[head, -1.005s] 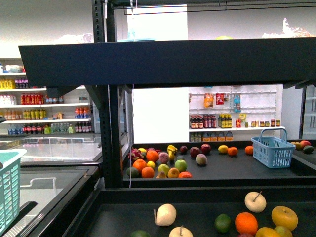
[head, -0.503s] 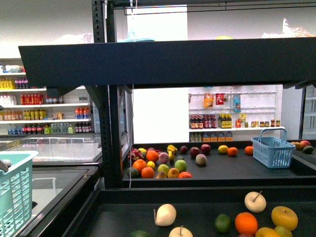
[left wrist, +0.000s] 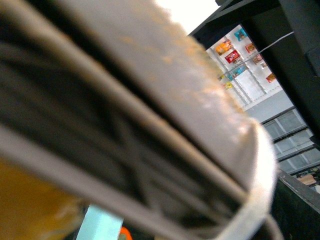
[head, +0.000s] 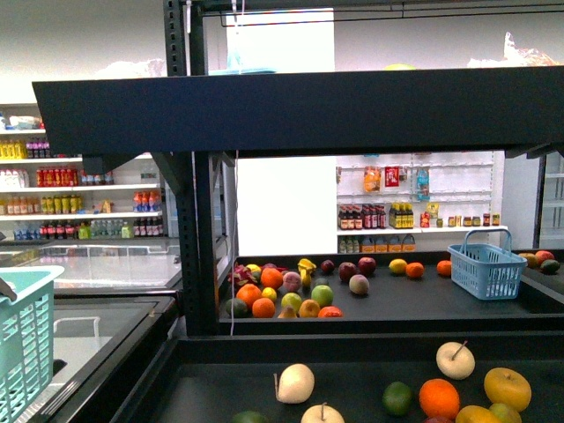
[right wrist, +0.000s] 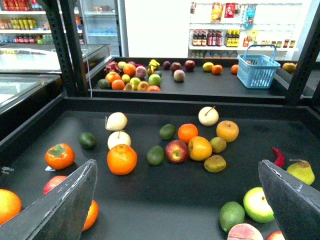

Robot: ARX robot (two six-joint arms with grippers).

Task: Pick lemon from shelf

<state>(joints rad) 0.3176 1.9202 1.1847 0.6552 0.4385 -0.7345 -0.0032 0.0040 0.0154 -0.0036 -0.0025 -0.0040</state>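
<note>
The shelf (head: 291, 110) is a black tiered stand, and its lower tray (right wrist: 165, 195) holds scattered fruit. A yellow, roundish-oval fruit that looks like the lemon (right wrist: 200, 148) lies between a red apple (right wrist: 176, 151) and a yellow apple (right wrist: 227, 131). In the front view the lemon (head: 476, 414) peeks over the bottom edge. My right gripper (right wrist: 177, 210) hovers open over bare tray on the near side of the lemon, its fingers (right wrist: 65, 205) spread wide. My left gripper is shut on a teal basket (head: 22, 344). The left wrist view is mostly a close blur of the gripper's own finger, with a strip of that basket (left wrist: 150, 125).
An orange (right wrist: 122, 159), limes (right wrist: 155, 155) and pears surround the lemon. A green fruit (right wrist: 231, 215) and a pale green apple (right wrist: 260, 204) lie by the right finger. The rear tray holds a fruit pile (head: 282, 295) and a blue basket (head: 486, 267).
The teal basket has come further into the front view from the left edge, then settled back a little. The fruit has not moved.
</note>
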